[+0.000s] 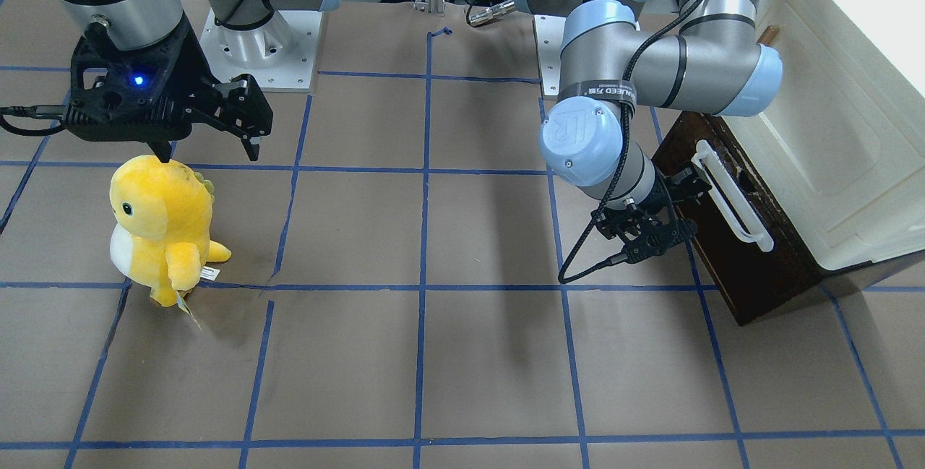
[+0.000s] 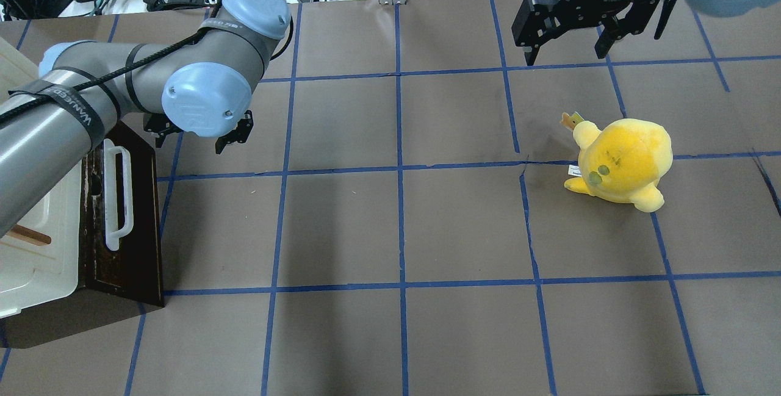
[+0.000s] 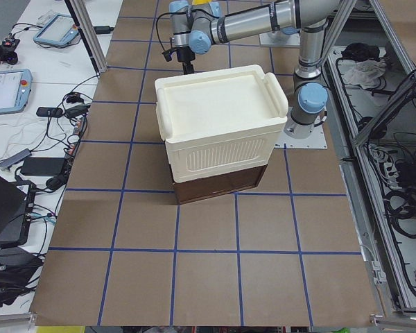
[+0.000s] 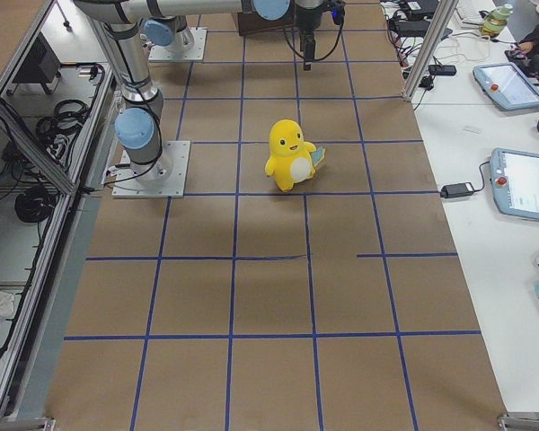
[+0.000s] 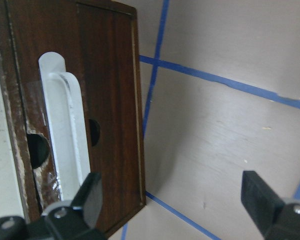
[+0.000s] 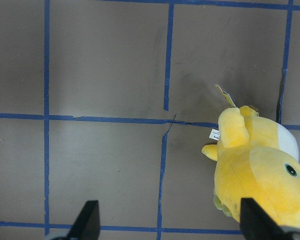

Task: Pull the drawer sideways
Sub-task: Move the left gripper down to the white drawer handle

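Evidently we were at the approach step. The left end effector [image 5: 172,197] hung released with its jaws spread wide. One finger [image 5: 90,195] sat just in front of the white handle [image 5: 65,130], low in the wrist view, and gripped nothing. The drawer [image 2: 131,225] sat at the left edge of the overhead view, under the cream box [image 2: 36,262], and looked shut. Next, we judged, the jaws had to straddle the bar and clench. The box rim ran close beside the handle, leaving little room there. Toward mid-frame the surface [image 2: 396,231] offered room, with the plush toy [image 2: 622,161] well apart at right. The right end effector [image 2: 566,53] hovered released at upper right.
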Motion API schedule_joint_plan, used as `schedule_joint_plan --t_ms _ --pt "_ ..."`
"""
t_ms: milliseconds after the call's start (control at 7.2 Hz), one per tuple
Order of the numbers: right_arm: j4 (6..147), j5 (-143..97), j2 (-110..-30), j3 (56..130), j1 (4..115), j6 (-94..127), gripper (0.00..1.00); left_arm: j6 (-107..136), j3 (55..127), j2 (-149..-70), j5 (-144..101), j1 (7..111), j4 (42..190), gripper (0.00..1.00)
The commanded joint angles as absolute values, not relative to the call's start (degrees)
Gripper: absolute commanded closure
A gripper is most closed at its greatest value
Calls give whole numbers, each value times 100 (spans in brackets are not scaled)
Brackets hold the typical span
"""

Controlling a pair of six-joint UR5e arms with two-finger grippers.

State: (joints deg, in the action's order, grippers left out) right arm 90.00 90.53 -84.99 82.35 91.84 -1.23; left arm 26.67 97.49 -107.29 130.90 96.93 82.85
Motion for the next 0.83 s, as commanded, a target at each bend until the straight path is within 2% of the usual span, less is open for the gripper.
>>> schedule_joint_plan --t_ms 0,694 --pt "9000 9053 -8499 8235 9185 -123 0 2881 9879 -10872 13640 9660 8332 2" --pt "9000 9053 -8499 8235 9185 -123 0 3094 9888 -11144 13983 9212 8279 17"
